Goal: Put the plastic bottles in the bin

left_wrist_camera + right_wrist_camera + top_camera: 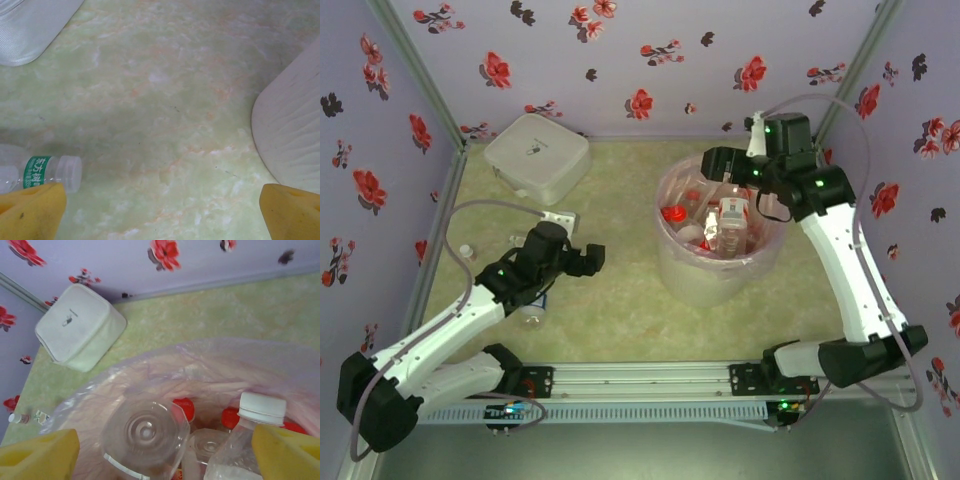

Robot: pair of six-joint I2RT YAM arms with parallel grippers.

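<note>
Right jaws wide open over the bin; left jaws wide open well above the bench.

The large round pale bin with a translucent pink liner (705, 285) stands at 2 o'clock on the pale green marbled bench (620, 310). In it lie small clear plastic bottles (730, 222), red caps and one white cap showing. Wrist view, right jaws: the yellow fingers (40, 455) sit at the frame's edges and grip nothing. Below them in the bin a clear bottle (145, 432) turns its base to the camera. A white-capped bottle (260, 412) is just beside the finger at 4 o'clock; contact, cannot tell. The left jaws are empty, their yellow fingertips (30, 210) well apart. A clear green-labelled bottle (50, 172) lies on its side on the bench well below the fingertip at 8 o'clock. A flat white rounded-square lidded box (537, 157) sits at 11 o'clock, well apart from the bin.
</note>
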